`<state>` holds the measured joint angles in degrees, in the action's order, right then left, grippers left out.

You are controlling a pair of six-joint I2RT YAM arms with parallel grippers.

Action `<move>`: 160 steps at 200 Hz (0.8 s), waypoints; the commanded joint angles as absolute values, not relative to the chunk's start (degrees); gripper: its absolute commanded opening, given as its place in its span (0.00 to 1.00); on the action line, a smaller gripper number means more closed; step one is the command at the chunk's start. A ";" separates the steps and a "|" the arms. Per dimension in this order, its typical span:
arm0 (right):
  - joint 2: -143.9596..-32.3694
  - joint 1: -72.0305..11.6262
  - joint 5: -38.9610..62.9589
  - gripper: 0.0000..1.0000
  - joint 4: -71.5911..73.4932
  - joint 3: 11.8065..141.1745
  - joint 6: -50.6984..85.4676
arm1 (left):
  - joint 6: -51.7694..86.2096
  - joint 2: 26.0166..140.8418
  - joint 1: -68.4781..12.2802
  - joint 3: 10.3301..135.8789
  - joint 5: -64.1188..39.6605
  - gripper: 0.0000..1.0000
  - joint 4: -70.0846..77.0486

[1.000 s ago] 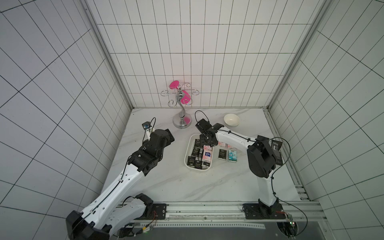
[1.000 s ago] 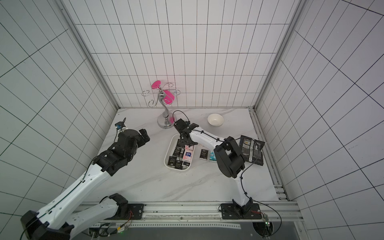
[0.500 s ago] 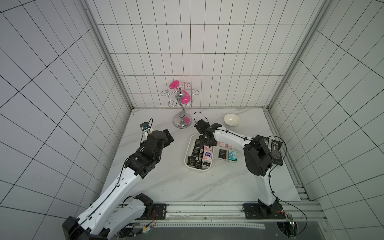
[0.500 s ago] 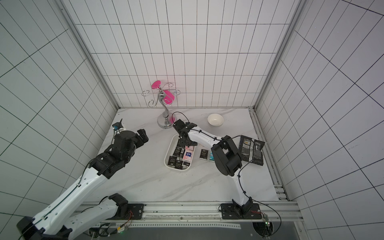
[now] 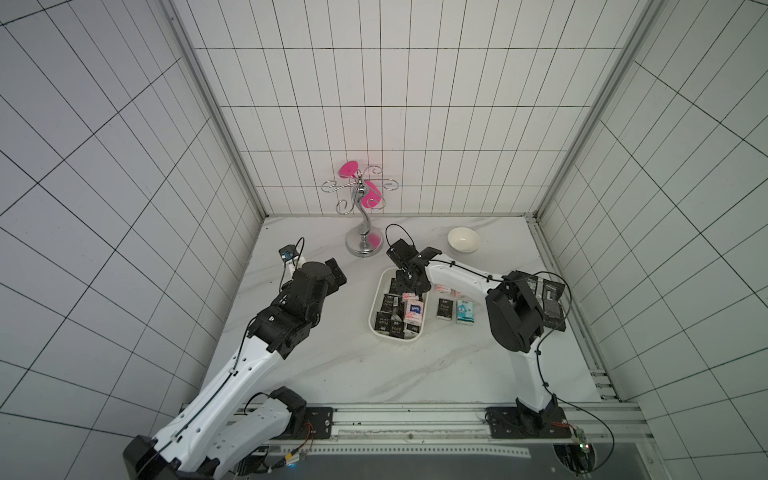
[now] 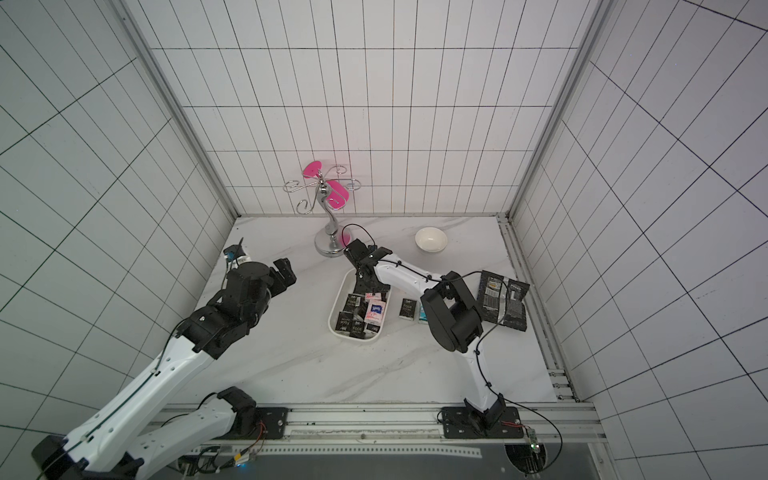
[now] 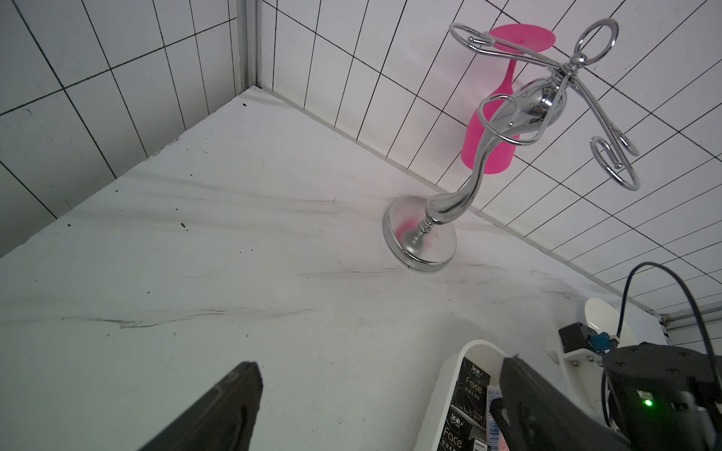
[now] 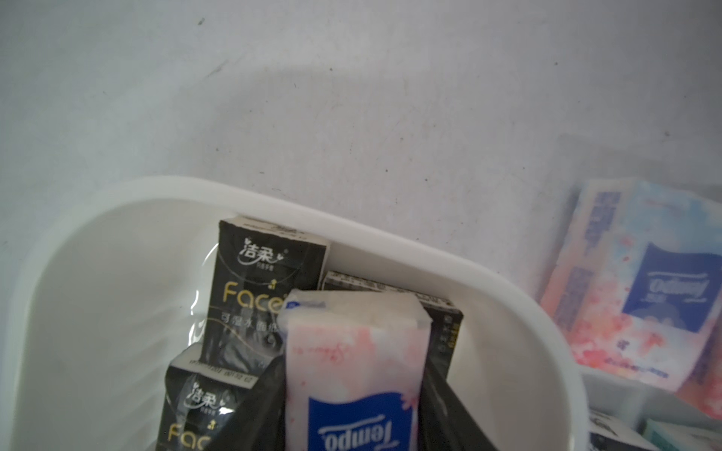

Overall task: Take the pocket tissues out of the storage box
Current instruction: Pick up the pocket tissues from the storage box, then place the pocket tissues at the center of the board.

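Most of the pocket tissues (image 5: 390, 320) sit inside the storage box (image 5: 370, 322), mainly black "Face" packs (image 8: 265, 289) crowded together. A few, among them a teal pack (image 5: 464, 311), lie on the tabletop (image 5: 332, 365) just beside the box on its right-arm side. The right claw (image 5: 410, 287) is down in the far end of the box, clenched on a pink-and-white pack (image 8: 353, 351). In the right wrist view the dark fingers (image 8: 254, 410) press its two long sides, and its far end juts past the fingertips. The likeliest trouble, to my eye, is slippage. The wrapper is soft film over soft tissue, so the pack may pivot or slide free on the lift and drop back among the others. A second risk comes from crowding: black packs lie right against the gripped one, behind and beside it. They could be dragged up with it, tipped over the rim or wedged against the box wall. If the pack snags on that rim, the box, which looks light, may shift or tilt, since nothing steadies it. The left claw (image 7: 381, 363) hangs released and empty above bare tabletop on the opposite side of the box, apart from it. On the way out, a low swing could also scatter the packs lying beside the box.
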<state>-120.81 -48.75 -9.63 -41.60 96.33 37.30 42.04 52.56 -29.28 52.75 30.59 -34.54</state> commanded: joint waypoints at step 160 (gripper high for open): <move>-83.45 -31.29 -14.10 0.50 -41.75 64.16 28.83 | 41.65 55.02 -29.55 54.72 31.99 0.98 -34.62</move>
<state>-86.91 -34.13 -13.32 -40.45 70.41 30.68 42.02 54.54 -29.36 53.25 31.35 -34.68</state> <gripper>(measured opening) 0.497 0.984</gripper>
